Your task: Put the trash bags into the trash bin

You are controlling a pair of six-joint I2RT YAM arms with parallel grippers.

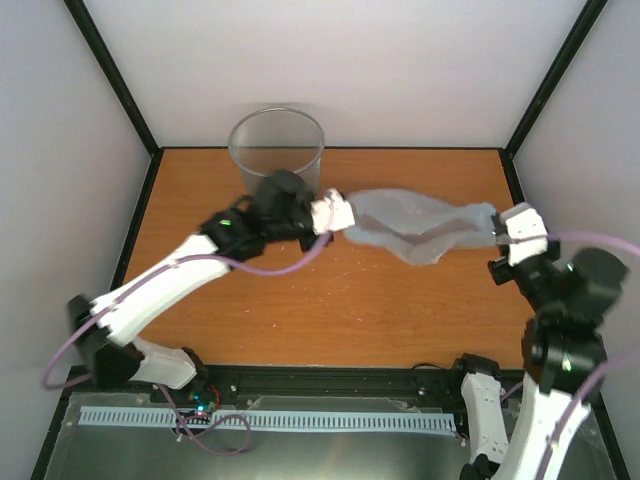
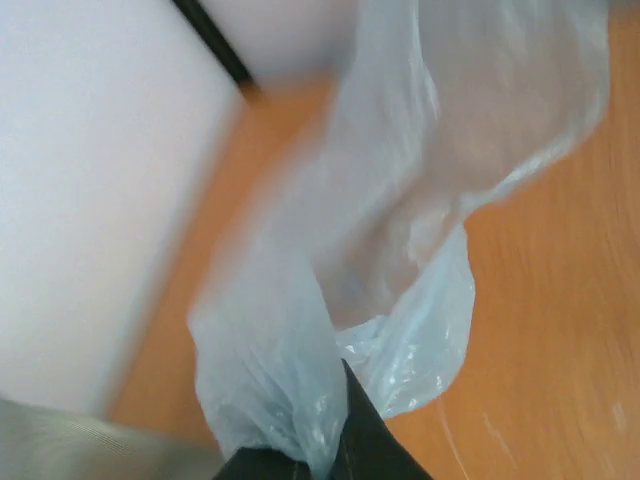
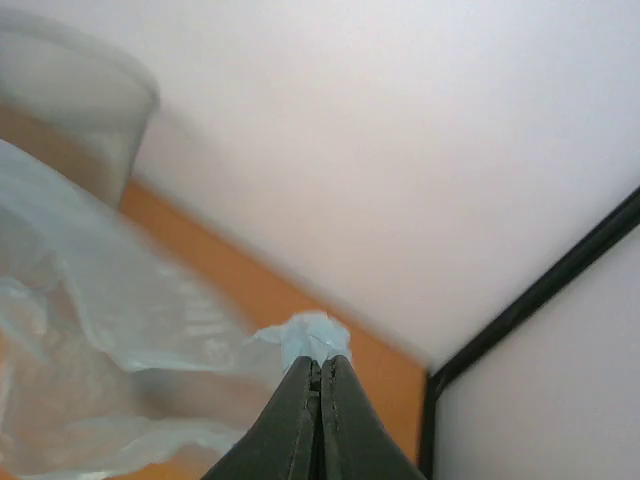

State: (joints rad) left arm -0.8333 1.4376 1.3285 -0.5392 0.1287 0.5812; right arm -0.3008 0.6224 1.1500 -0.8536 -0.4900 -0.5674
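The left tool [image 1: 341, 213] is clamped on one end of a thin, translucent pale-blue trash bag [image 1: 415, 229]. The right tool [image 1: 497, 228] is clamped on the opposite end, so the bag is stretched between the two over the orange desk [image 1: 330, 300]. In the right wrist view the dark fingers [image 3: 300, 420] are pressed fully together, with only a small tuft of film poking out past their tips. In the left wrist view the film is bunched around the fingertips at the bottom edge and spreads wide and crumpled beyond them. The bunched film hides any gap there.

The trash bin [image 1: 277, 140], round and translucent grey, stands upright at the back of the desk against the rear wall. It is just behind the left arm's wrist and to the left of the bag. The whole bag is outside the bin, and the end held by the left tool is near the bin's front right side. Whether the bag's sagging middle touches the desk cannot be told.
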